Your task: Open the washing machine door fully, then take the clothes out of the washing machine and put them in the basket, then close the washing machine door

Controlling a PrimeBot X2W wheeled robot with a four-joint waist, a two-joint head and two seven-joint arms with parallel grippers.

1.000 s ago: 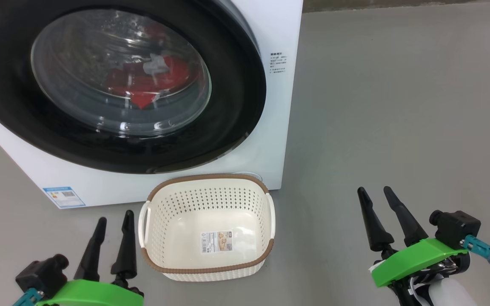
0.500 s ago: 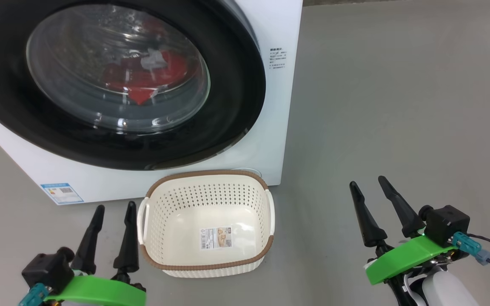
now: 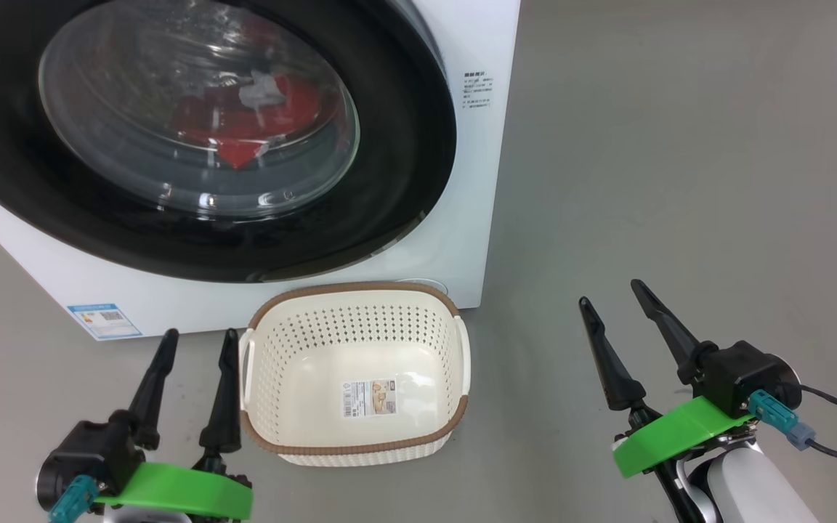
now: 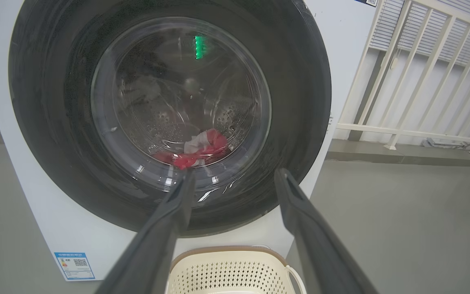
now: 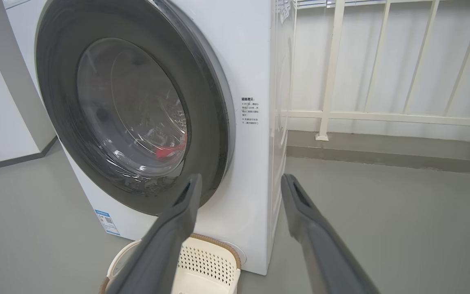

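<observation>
Jaws of both grippers stand spread wide, holding nothing: the left gripper (image 3: 200, 334) at the lower left of the head view, the right gripper (image 3: 610, 292) at the lower right, fingers pointing up the frame. Between them, just beside the left gripper's inner finger, the cream basket (image 3: 360, 330) sits on the grey floor (image 3: 680, 181), a paper label on its bottom. Its far rim lies close against the white washing machine (image 3: 466, 240), which has a small blue label (image 3: 102, 321) low on its front. Across the upper left, the washing machine door (image 3: 407, 145) is shut. Through its glass the red clothes (image 3: 244, 131) lie in the drum. Beyond the machine, at the upper right of the left wrist view, stands a white railing (image 4: 402, 132).
</observation>
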